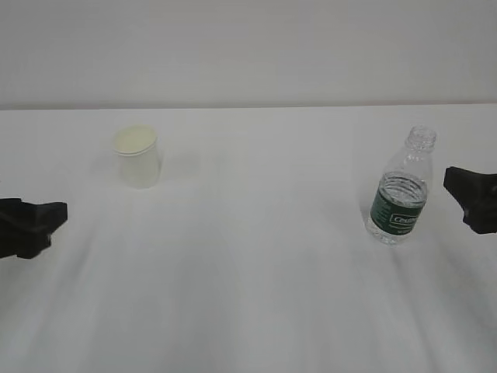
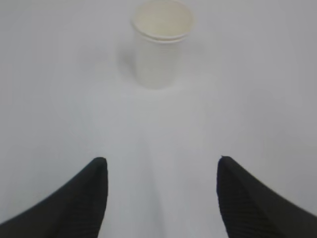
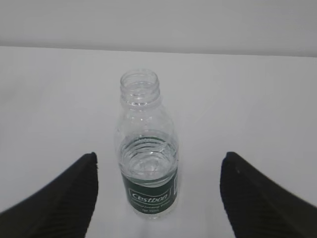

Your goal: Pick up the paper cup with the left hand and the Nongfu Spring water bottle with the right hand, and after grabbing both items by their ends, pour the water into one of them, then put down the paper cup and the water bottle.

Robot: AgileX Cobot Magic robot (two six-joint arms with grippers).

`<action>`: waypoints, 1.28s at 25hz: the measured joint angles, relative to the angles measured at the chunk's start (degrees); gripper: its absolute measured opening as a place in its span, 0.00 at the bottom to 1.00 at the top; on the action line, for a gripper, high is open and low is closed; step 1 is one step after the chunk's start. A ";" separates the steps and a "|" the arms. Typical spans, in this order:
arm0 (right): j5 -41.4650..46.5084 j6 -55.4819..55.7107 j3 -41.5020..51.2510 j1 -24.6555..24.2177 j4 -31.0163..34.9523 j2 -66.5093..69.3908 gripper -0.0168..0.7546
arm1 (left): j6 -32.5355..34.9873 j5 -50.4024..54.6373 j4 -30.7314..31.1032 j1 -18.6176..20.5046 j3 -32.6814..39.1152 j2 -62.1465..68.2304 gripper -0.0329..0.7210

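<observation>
The white paper cup (image 1: 138,157) stands upright on the table at the left, and in the left wrist view the paper cup (image 2: 161,44) is well ahead of the fingers. My left gripper (image 1: 54,219) sits at the left edge, open and empty, apart from the cup; its jaws (image 2: 162,163) frame bare table. The clear uncapped water bottle (image 1: 401,189) with a dark green label stands upright at the right, water inside up to about the top of the label. My right gripper (image 1: 458,186) is just right of it, open. In the right wrist view the bottle (image 3: 147,148) stands ahead of the gripper (image 3: 159,157), untouched.
A white table (image 1: 256,264) covers the scene, with a pale wall (image 1: 248,47) behind its far edge. Nothing else stands on the table in view.
</observation>
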 joint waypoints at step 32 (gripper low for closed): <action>-32.13 1.97 10.16 0.00 -4.81 17.93 0.76 | 4.07 -34.04 -6.13 -9.24 17.62 11.11 0.70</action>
